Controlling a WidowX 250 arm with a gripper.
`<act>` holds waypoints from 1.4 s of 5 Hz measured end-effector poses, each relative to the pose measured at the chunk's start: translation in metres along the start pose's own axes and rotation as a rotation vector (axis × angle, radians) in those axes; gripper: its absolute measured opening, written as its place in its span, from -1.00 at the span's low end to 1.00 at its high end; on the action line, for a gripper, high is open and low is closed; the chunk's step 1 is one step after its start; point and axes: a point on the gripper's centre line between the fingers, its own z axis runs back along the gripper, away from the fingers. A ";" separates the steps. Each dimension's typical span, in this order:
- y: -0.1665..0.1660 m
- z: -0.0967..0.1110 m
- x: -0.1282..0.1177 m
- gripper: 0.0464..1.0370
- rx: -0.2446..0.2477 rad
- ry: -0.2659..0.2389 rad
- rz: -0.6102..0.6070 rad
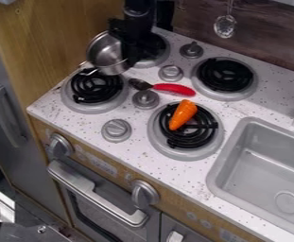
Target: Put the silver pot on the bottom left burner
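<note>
At the upper left, my black gripper (127, 51) hangs over the back of the stove, shut on the right side of the silver pot (103, 51). The pot is tilted, its opening facing up and left, and a thin handle points down toward the bottom left burner (96, 88). That burner has a black coil in a grey ring, and the pot overlaps its back edge in the view. Behind the gripper, the top left burner is partly hidden.
A spoon with a red handle (174, 89) lies between the burners, beside grey knobs (146, 99). An orange carrot (183, 115) rests on the bottom right burner (216, 137). The top right burner (225, 74) is bare, and a grey sink (228, 163) lies at the right.
</note>
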 end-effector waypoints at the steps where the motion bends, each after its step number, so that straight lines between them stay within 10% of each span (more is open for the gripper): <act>1: 0.009 -0.006 -0.022 -0.96 0.004 0.042 0.024; 6: -0.001 -0.053 -0.023 -0.93 -0.066 0.151 0.028; 7: 0.000 -0.053 -0.016 -0.64 -0.069 0.142 0.052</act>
